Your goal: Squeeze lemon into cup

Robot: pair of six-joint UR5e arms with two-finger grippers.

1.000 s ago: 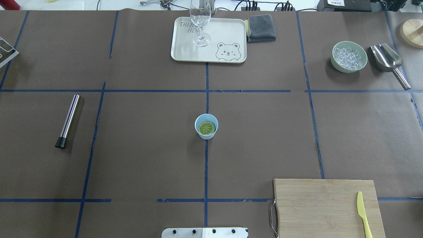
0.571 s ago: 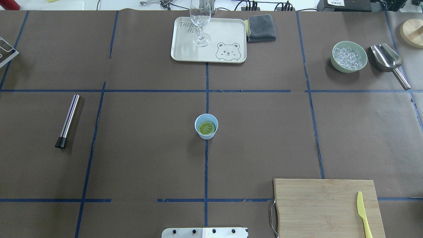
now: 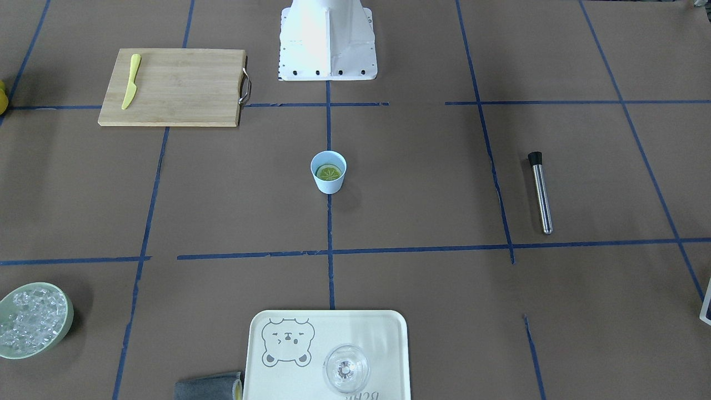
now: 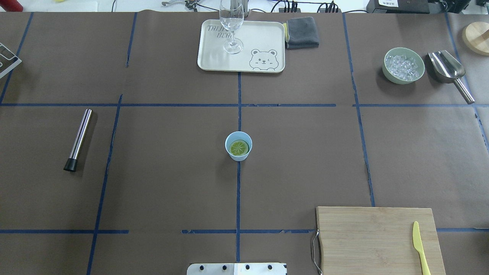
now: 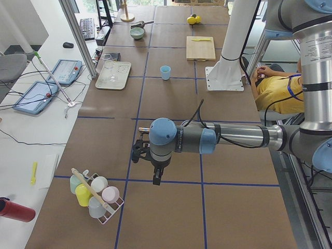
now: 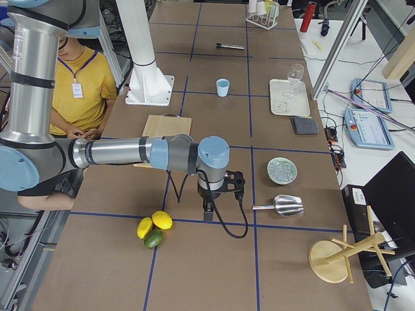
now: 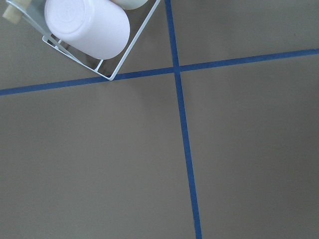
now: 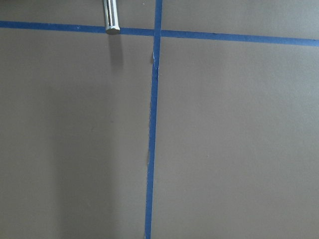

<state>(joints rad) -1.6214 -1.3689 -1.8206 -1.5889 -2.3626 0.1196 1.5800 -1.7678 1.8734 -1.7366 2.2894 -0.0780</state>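
The light-blue cup [image 4: 237, 157] stands upright at the table's middle on a blue tape line. The lemon slice [image 4: 239, 148] lies flat inside it, face up; both also show in the front-facing view, the cup [image 3: 329, 186] and the slice [image 3: 328, 173]. My left gripper [image 5: 155, 179] hangs over the table's left end, far from the cup [image 5: 165, 72]. My right gripper [image 6: 207, 215] hangs over the right end, far from the cup [image 6: 222, 87]. I cannot tell whether either gripper is open or shut.
A tray [image 4: 263, 34] with a clear glass [image 4: 231, 23] and a grey cloth [image 4: 302, 32] sit at the back. An ice bowl [image 4: 403, 65] and scoop [image 4: 447, 68] are back right. A cutting board [image 4: 374, 236] holds a yellow knife [image 4: 420, 247]. A metal muddler [image 4: 78, 139] lies left.
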